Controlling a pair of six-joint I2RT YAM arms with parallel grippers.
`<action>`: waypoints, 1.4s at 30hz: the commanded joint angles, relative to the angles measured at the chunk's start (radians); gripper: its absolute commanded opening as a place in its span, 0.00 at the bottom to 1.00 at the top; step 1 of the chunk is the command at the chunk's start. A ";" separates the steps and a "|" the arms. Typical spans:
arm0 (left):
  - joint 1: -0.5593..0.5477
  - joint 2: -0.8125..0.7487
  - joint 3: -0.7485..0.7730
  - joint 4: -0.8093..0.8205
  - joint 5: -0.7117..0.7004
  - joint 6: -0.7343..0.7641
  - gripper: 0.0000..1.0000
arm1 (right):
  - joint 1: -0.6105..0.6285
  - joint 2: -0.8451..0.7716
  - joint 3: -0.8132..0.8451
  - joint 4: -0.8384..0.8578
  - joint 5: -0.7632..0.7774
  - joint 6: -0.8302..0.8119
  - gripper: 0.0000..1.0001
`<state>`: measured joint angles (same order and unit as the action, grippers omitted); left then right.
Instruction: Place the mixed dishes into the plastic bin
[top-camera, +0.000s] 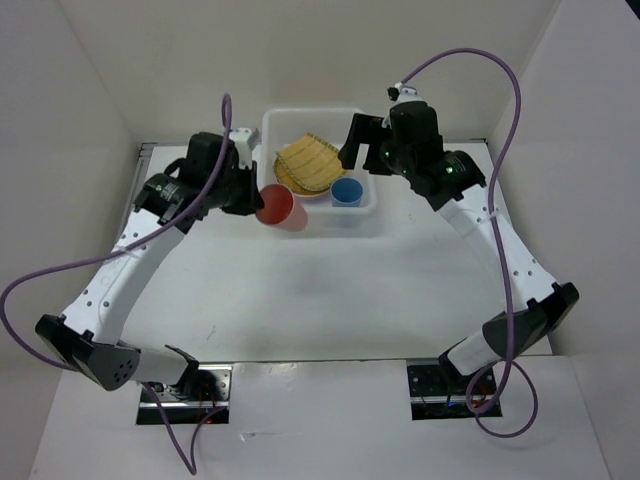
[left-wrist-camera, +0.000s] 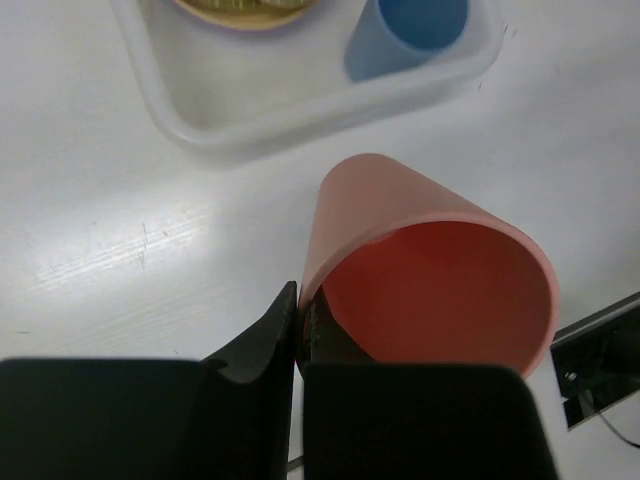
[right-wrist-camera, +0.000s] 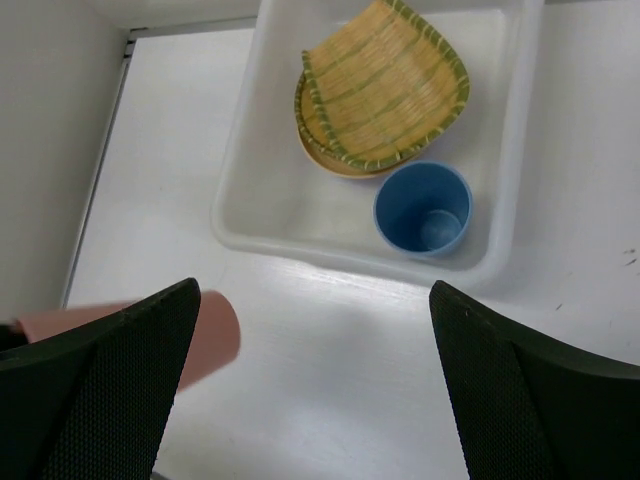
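Observation:
My left gripper (left-wrist-camera: 300, 303) is shut on the rim of the red cup (left-wrist-camera: 430, 270), one finger inside and one outside. The cup hangs tilted just in front of the plastic bin (top-camera: 272, 128), near its front-left corner, and shows as the red cup (top-camera: 278, 207) from above. In the bin lie a squarish yellow woven tray (right-wrist-camera: 385, 85) on a round one, over an orange-yellow plate (right-wrist-camera: 322, 160). A blue cup (right-wrist-camera: 423, 208) stands upright at the bin's front right. My right gripper (right-wrist-camera: 315, 290) is open and empty, above the bin's right side.
White walls close in the table on the left, back and right. The left arm (top-camera: 130, 270) and right arm (top-camera: 500, 250) curve along the table's sides. Purple cables loop over both arms.

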<state>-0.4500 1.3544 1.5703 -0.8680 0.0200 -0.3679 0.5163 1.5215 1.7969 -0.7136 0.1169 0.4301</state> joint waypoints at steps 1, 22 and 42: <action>-0.004 0.083 0.185 -0.055 -0.071 0.017 0.00 | -0.004 -0.076 -0.108 0.095 -0.054 0.042 1.00; 0.093 0.776 0.729 -0.120 -0.129 0.037 0.00 | -0.042 -0.218 -0.304 0.065 -0.036 0.042 1.00; 0.102 0.893 0.760 -0.155 -0.140 0.047 0.46 | -0.052 -0.218 -0.323 0.092 -0.056 0.052 1.00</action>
<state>-0.3538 2.2559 2.2894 -1.0214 -0.1070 -0.3340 0.4706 1.3354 1.4872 -0.6716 0.0658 0.4786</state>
